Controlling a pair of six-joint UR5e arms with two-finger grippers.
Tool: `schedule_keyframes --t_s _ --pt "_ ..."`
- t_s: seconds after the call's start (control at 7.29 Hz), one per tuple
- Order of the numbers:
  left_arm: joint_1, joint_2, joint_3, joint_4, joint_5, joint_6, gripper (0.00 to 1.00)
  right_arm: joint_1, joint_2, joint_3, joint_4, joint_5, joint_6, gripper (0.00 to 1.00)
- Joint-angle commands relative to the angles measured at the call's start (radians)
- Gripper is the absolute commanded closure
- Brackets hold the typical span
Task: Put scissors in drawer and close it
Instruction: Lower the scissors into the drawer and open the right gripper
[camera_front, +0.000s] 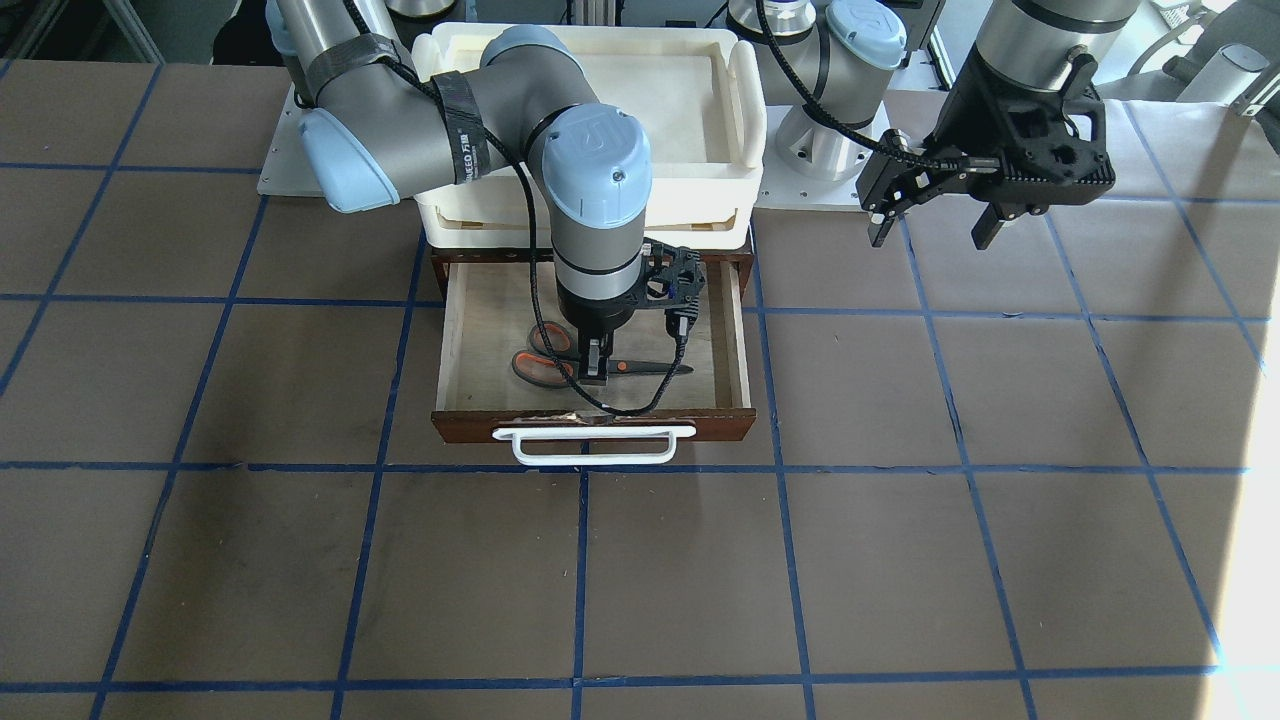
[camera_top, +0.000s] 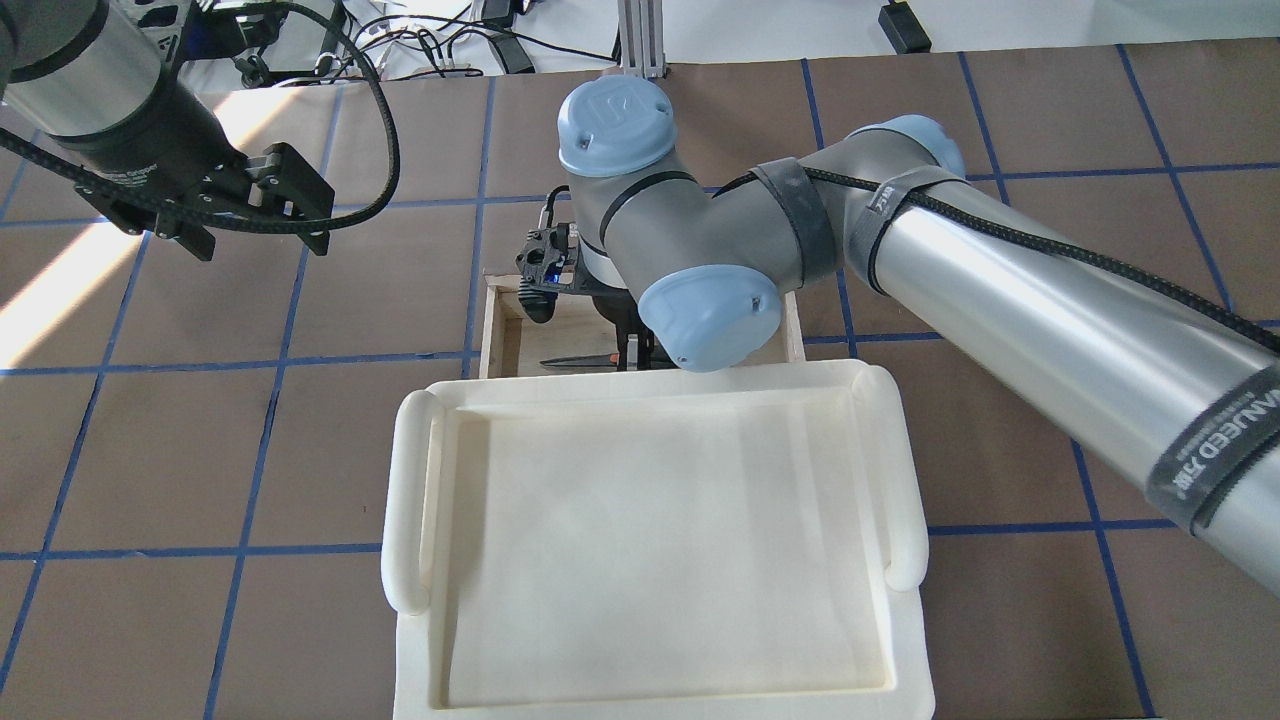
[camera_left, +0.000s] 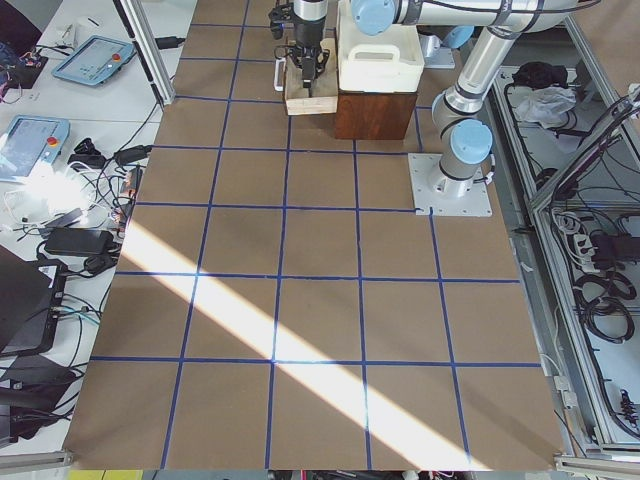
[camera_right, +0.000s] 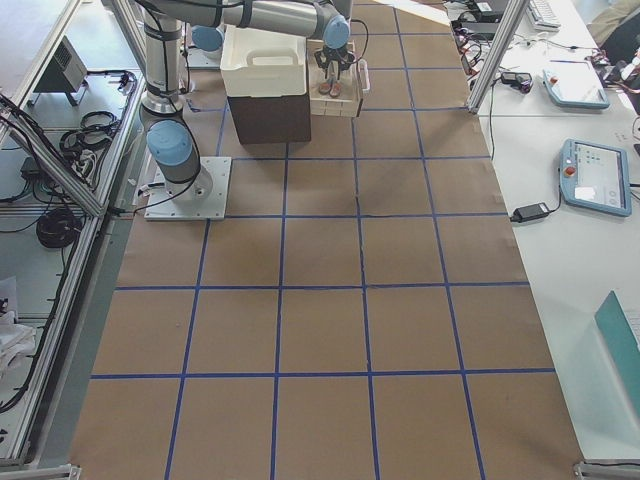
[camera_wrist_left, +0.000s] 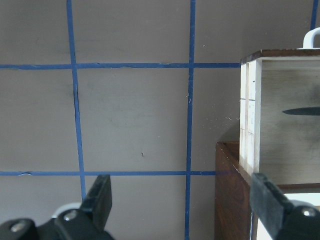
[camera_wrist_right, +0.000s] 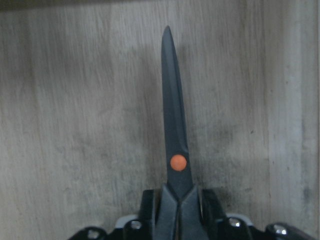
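So, scissors (camera_front: 545, 366) are down in the pulled-out drawer (camera_front: 458, 335), right hand (camera_front: 596, 366) opening around them by the pivot.
Front view: blades point to 3 o'clock, orange handles to 9. Left hand (camera_front: 931, 238) hangs over the bench (camera_front: 900, 520) at the drawer's 2 o'clock, fingers (camera_front: 985, 232) spread.
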Motion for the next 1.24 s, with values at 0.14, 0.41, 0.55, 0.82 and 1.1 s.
schedule_keyframes --t_s 0.14,0.41,0.55,0.82,1.1 --pt "0.001 -0.014 -0.001 0.004 -0.007 -0.016 0.00 -0.002 -0.010 -0.027 0.001 -0.001 0.004 0.00" --pt "0.001 -0.028 -0.001 0.006 -0.007 -0.022 0.00 -0.020 -0.031 -0.087 0.023 -0.001 0.012 0.00" --pt "0.001 -0.042 0.000 0.025 -0.004 -0.014 0.00 -0.043 -0.066 -0.099 0.057 0.002 0.047 0.00" --pt "-0.001 -0.080 0.000 0.119 -0.001 -0.037 0.00 -0.127 -0.145 -0.098 0.112 0.000 0.110 0.00" --pt "-0.010 -0.127 0.016 0.159 -0.010 -0.103 0.00 -0.239 -0.220 -0.092 0.164 0.000 0.140 0.00"
